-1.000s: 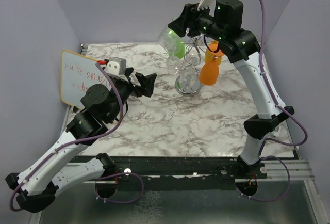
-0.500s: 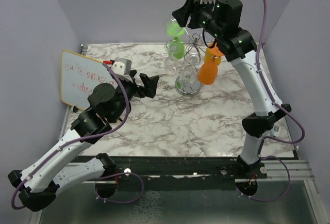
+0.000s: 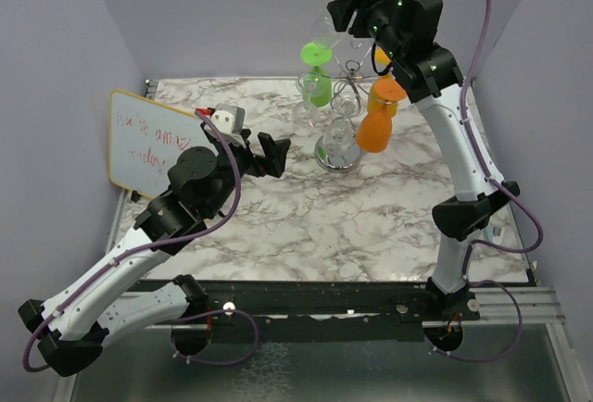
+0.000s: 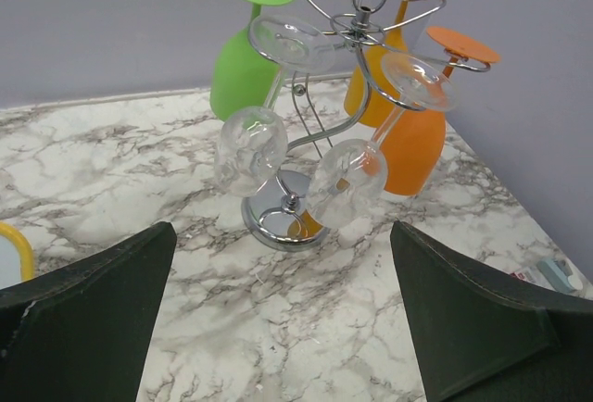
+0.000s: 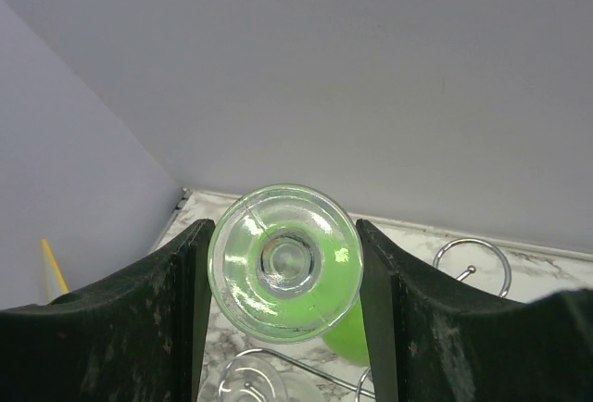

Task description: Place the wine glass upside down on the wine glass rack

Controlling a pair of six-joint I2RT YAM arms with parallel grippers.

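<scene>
The top external view looks down from above and behind the arm bases toward the far wall. It stands far enough back to take in the whole counter, both arms and the wine glass rack. The left wrist view sits low on the left tool. It faces across the counter at the rack from fairly near, with its fingers in the bottom corners. The right wrist view rides high on the right tool and looks obliquely down toward the back wall, past a clear wine glass very close between its fingers. All three views share the rack and its green glass.
</scene>
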